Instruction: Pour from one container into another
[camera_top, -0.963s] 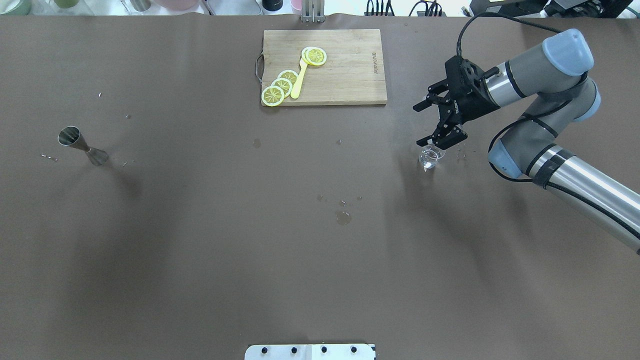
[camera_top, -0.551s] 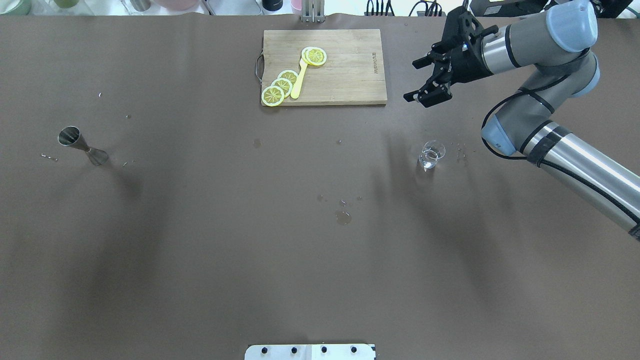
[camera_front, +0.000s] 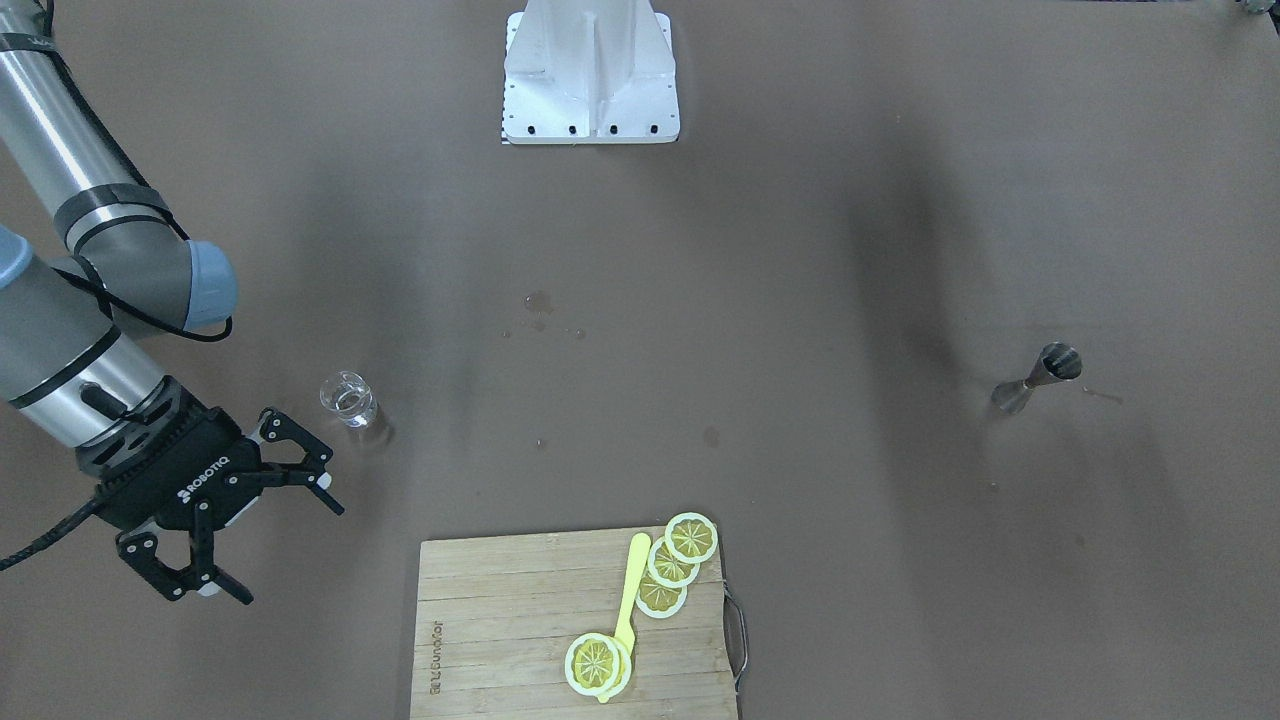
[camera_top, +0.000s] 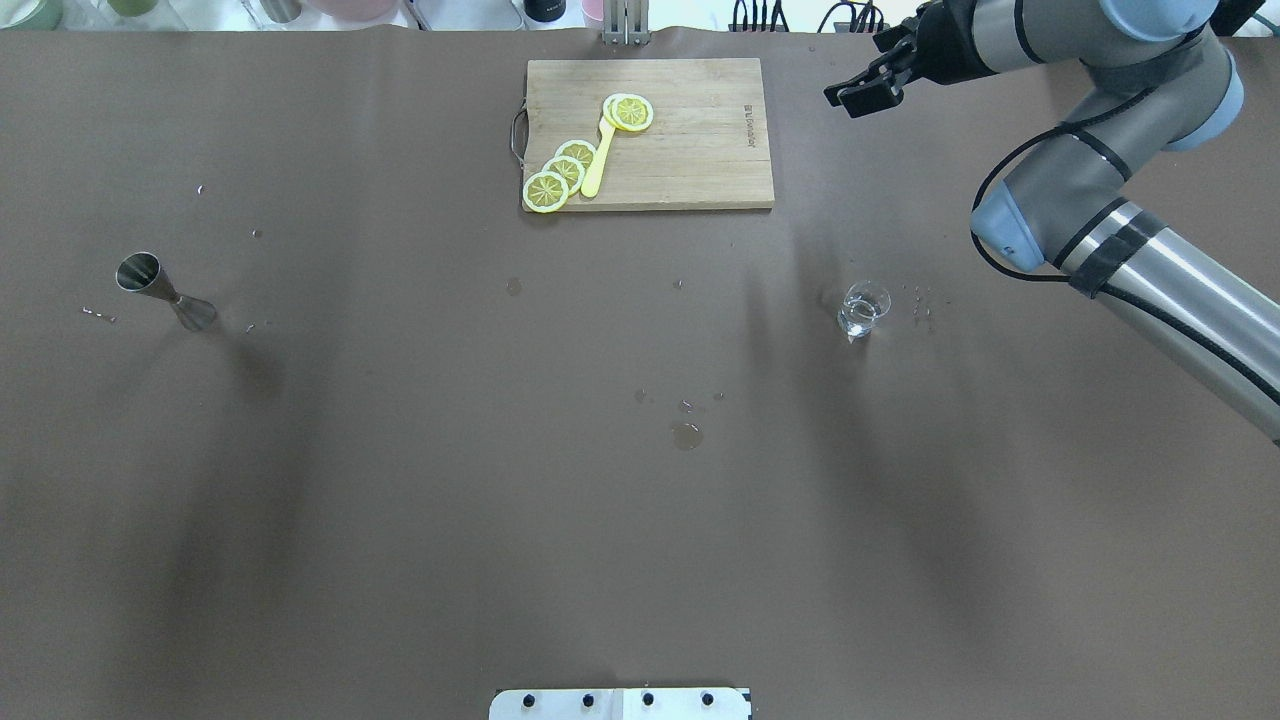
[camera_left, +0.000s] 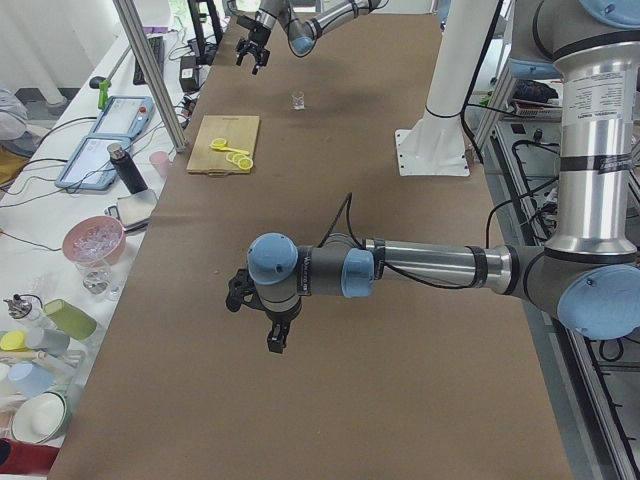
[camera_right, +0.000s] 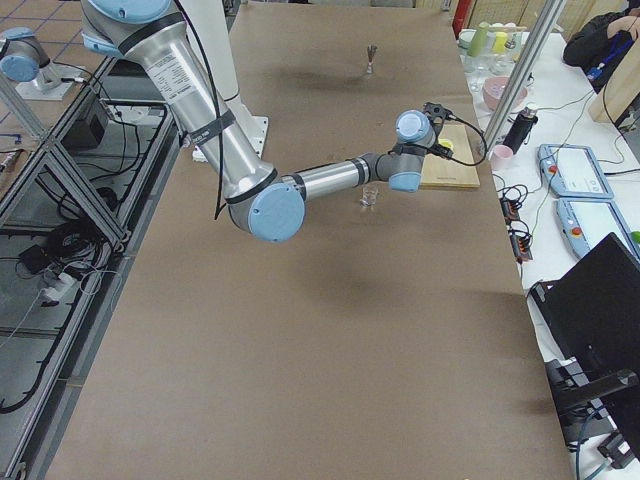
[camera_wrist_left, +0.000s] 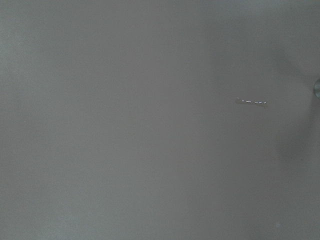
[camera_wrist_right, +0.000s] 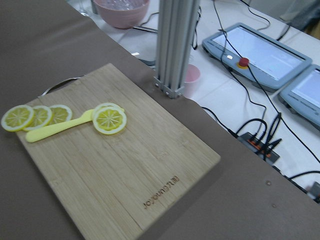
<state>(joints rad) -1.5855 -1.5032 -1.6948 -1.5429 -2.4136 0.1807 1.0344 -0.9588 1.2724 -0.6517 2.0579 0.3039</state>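
Note:
The clear glass cup (camera_top: 862, 308) stands upright on the brown table, right of centre, with a little liquid in it; it also shows in the front view (camera_front: 347, 399). The steel jigger (camera_top: 165, 290) stands far off at the left side, and nothing holds it (camera_front: 1040, 377). My right gripper (camera_front: 290, 555) is open and empty, raised beyond the cup toward the far edge, beside the cutting board (camera_top: 865, 80). My left gripper (camera_left: 265, 322) shows only in the left side view, hovering over bare table, open and empty.
A wooden cutting board (camera_top: 650, 133) with lemon slices (camera_top: 560, 172) and a yellow spoon (camera_top: 598, 160) lies at the far middle. Water drops (camera_top: 687, 434) dot the table centre. Bowls, cups and control pads sit past the far edge (camera_wrist_right: 250, 50).
My right gripper, open beside the glass cup a second ago, has lifted and swung away toward the far edge. The cup stays standing where it was. The jigger has not moved.

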